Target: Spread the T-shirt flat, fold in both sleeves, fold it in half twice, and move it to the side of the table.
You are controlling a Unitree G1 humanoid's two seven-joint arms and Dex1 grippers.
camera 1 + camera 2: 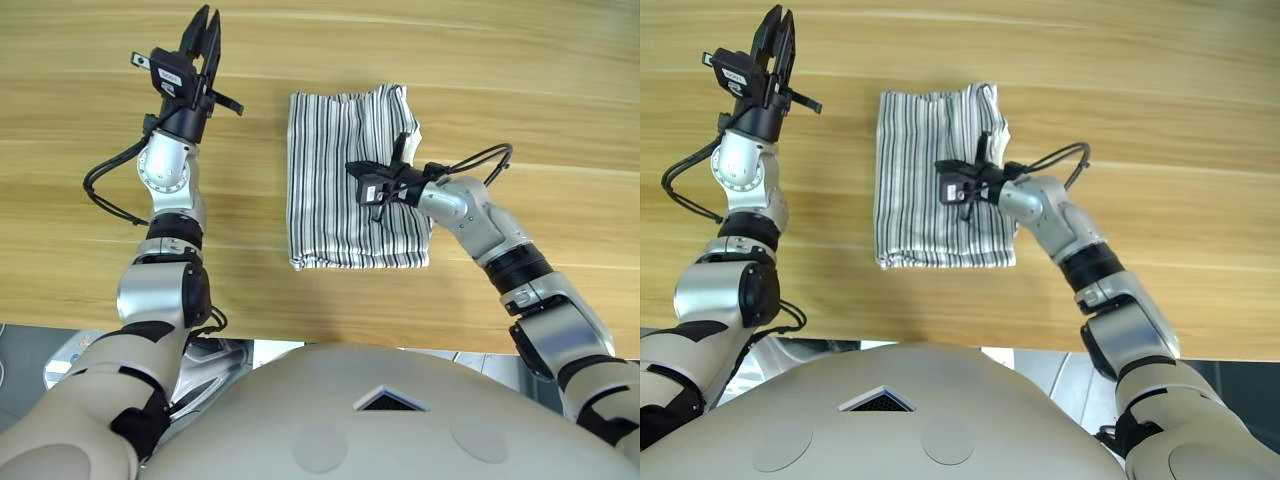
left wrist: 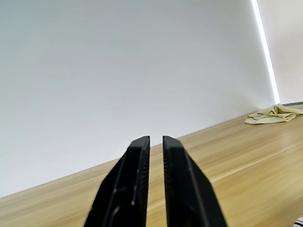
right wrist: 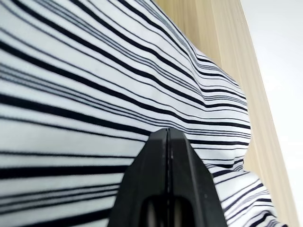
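left gripper (image 1: 207, 14): raised above the table (image 1: 520, 80), at about 10 o'clock from the shirt (image 1: 330, 190) and well apart from it. Its fingers (image 2: 137, 179) point to 12 and are nearly together, with just a thin slit between them and nothing in it. Past the tips the wrist view has wood, a white wall (image 2: 118, 71), and a crumpled yellow cloth (image 2: 272, 114) far off on the table near that wall.

shirt: mid-table, folded to a compact rectangle with the long side running 12 to 6. The black-and-white stripes run the same way. The 9 and 6 o'clock edges are straight. The 6 o'clock edge shows stacked layers (several thicknesses, can't count them). The 1 o'clock corner is rumpled and bulges out past the rectangle. Wood shows on every side of the shirt.

right gripper (image 1: 403, 148): over the shirt's 3 o'clock half, fingertips near the shirt's middle, with the arm coming in from about 4 o'clock. Its fingers (image 3: 156, 179) are pressed together with no gap along the seam. The tips are down at the striped cloth. Can't tell whether any fabric is pinched or they only touch it. The cloth around the tips is wrinkled, with ridges running off toward the rumpled corner.
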